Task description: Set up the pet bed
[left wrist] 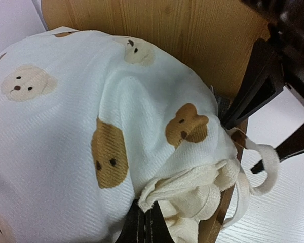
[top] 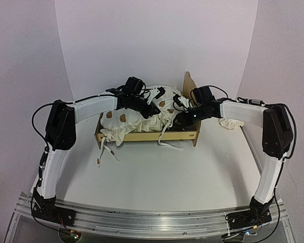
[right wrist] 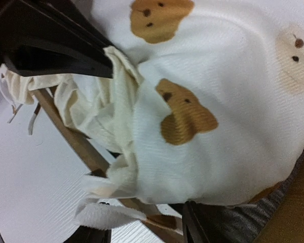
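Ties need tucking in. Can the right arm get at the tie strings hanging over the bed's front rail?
Probably yes: the tie strings hang uncovered close by the open right gripper, with nothing between them.

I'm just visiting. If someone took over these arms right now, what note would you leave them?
Left gripper: shut, pinching cushion fabric.
Right gripper: open, at the cushion's right end.
Pet bed on the table; the cushion lies bunched in it, ties hanging over its front.
Done: cushion in the frame.
Left: flatten it, probably tie the strings.
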Motion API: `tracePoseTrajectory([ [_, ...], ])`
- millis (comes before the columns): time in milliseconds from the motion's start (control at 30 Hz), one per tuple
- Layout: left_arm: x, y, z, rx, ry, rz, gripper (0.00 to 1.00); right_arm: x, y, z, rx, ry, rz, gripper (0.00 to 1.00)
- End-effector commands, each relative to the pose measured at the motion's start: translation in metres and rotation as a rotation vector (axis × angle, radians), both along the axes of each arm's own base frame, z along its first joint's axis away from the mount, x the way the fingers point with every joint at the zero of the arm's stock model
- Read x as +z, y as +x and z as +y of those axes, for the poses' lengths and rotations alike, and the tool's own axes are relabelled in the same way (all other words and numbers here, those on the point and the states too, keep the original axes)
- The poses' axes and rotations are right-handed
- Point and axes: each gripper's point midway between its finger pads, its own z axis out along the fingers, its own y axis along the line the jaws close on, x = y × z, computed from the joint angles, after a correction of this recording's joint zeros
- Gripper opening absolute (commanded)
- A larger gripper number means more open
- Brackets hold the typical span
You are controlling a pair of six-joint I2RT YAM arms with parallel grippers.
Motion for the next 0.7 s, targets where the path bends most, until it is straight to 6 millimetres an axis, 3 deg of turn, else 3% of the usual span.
tracePoseTrajectory([
  [0,0.005,-0.001,-0.006,0.000,-0.011,-0.011,0.00,0.058,-0.034,-0.003,0.007,0.101,0.045,0.54],
  [167,-0.003,0.002,-0.006,0.014,0.003,-0.006,0.00,0.059,-0.068,-0.019,-0.025,0.115,0.116,0.58],
  [300,-0.010,-0.002,-0.009,0.005,0.014,0.001,0.00,0.036,-0.088,-0.033,-0.077,0.105,0.179,0.57],
  [400,-0.013,-0.005,-0.011,-0.002,0.020,0.001,0.00,0.020,-0.089,-0.036,-0.122,0.104,0.213,0.56],
  [567,-0.011,-0.003,-0.011,0.010,0.020,-0.005,0.00,0.012,-0.079,-0.034,-0.162,0.113,0.224,0.52],
  [667,-0.009,-0.002,-0.010,0.014,0.023,-0.014,0.00,-0.024,-0.093,-0.045,-0.164,0.087,0.227,0.41],
])
